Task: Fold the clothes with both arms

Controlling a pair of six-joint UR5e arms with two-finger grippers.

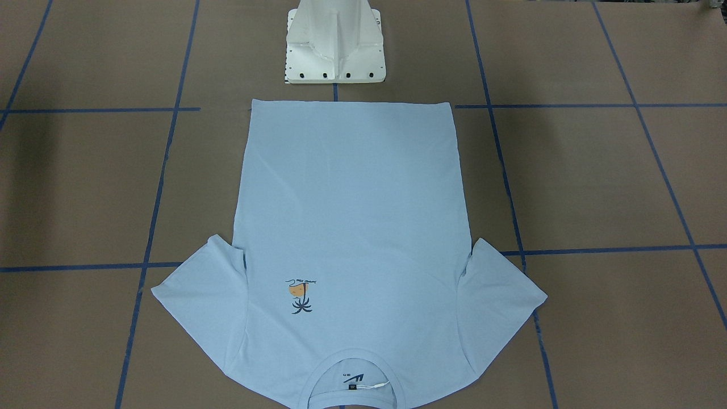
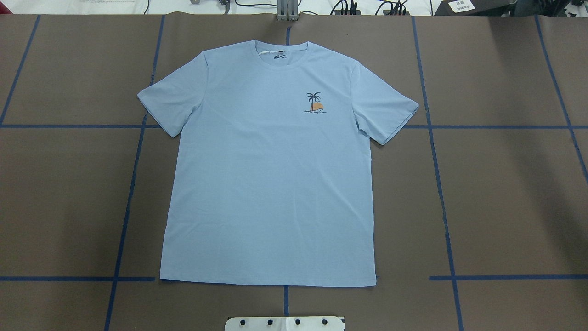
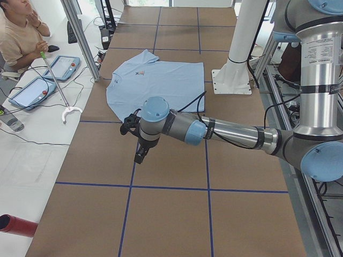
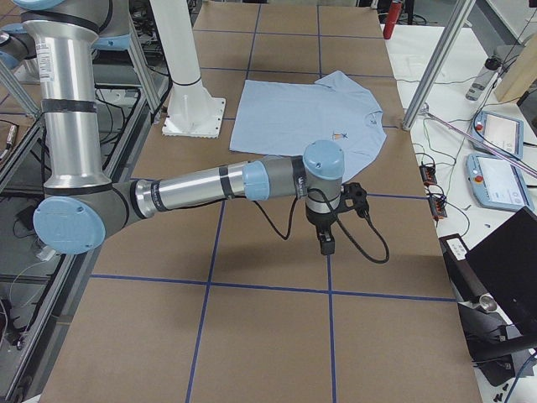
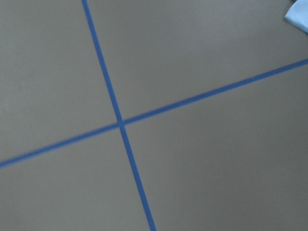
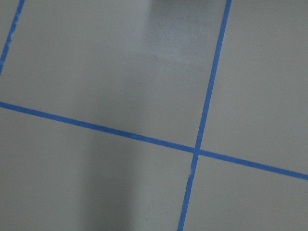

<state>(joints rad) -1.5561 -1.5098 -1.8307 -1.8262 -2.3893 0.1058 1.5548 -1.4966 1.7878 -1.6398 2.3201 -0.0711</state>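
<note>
T-shirt (image 2: pixel 271 184) flat — table (image 2: pixel 496 193)

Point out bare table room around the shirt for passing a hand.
Bare table lies left and right of the T-shirt, bordered by its sleeves and blue tape lines; the left arm and right arm hang above it. Tight: the strip between hem and white pedestal base.

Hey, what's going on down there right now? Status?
Left gripper, right gripper: clear of the T-shirt, open or shut unclear. Lies flat, unfolded, print up. Nothing on it.
</note>
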